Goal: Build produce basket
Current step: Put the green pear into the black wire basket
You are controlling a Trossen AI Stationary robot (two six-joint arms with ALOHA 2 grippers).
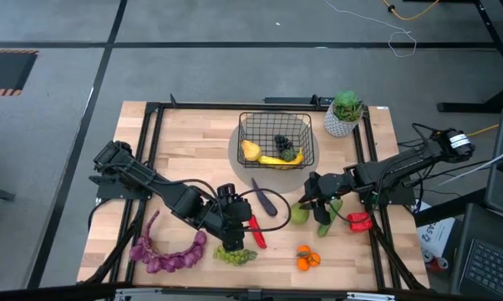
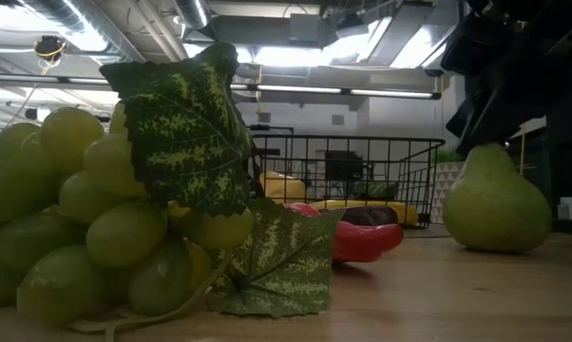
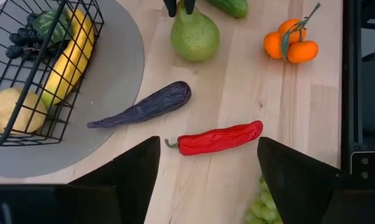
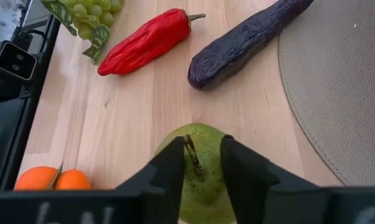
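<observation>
Wooden table (image 1: 193,142), light-grained and edged by a black frame, carries every item. Left arm lies across the table's left half, its gripper (image 1: 231,224) hanging above the red chili (image 1: 256,232) with the fingers (image 3: 134,168) spread wide and holding nothing. Right arm enters from the right edge; its gripper (image 1: 308,194) sits over the top of a green pear (image 1: 299,214), the fingers (image 4: 169,168) flanking the pear's stem on either side, close to the fruit, but whether they clamp it cannot be told. Grey round mat (image 1: 237,159) lies at the table's far centre. Black wire basket (image 1: 274,121) stands on this mat and holds a yellow banana (image 1: 282,160), a small dark grape cluster (image 1: 281,143) and a pale yellow fruit (image 1: 250,150). Purple onions (image 1: 164,255) form a long curved strand near the front left corner. Potted plant (image 1: 345,113) in a white speckled pot stands just right of the basket. Dark eggplant (image 1: 265,198) lies partly on the mat's near rim, between basket and chili. Cucumber (image 1: 328,216) rests just right of the pear. Green grapes (image 1: 235,255) lie near the front edge, close to the chili. A second red item (image 1: 359,221) lies by the right frame rail, its kind unclear. Oranges (image 1: 307,259) sit at the front, right of the green grapes.
</observation>
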